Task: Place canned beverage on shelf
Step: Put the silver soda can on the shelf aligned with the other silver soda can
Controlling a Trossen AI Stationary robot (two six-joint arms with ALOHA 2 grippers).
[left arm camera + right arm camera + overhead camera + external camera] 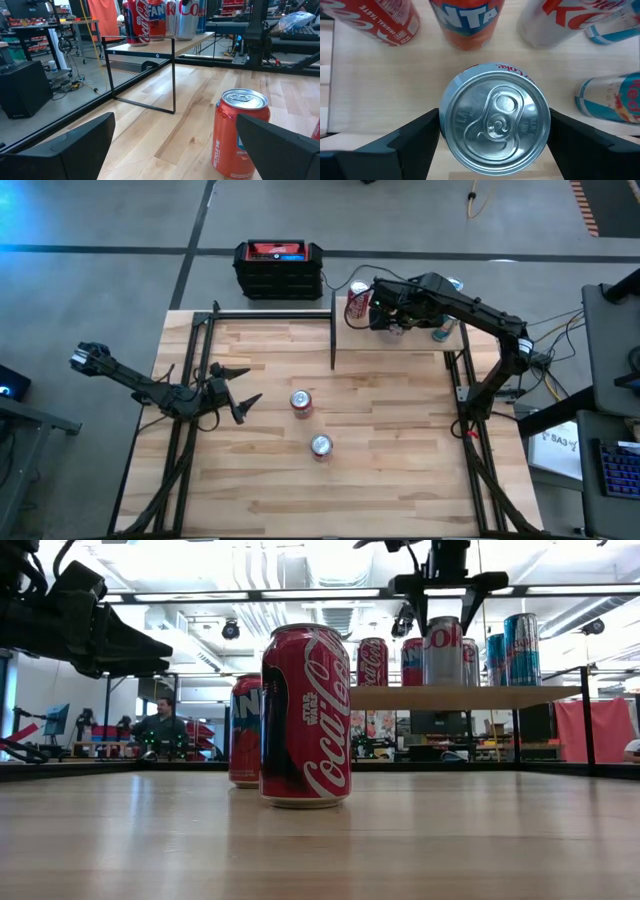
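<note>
The shelf stands at the table's far right and carries several cans. My right gripper hangs over it, pointing down, shut on a silver Diet Coke can, which also shows in the low view. My left gripper is open and empty near the table's left edge, level with a red-orange can that stands on its base on the table. A red Coca-Cola can stands on its base nearer the front edge. My right gripper has the silver can's upper side wall, just below the rim, between its two fingers, one on each side. The fingers come from above, pointing down. The can is upright, and its base is on the shelf board.
A red Coca-Cola can, an orange Fanta can, a silver can and a blue-and-silver can stand close around the held one. A black-and-red box sits beyond the table's far edge. A person is in the room behind.
</note>
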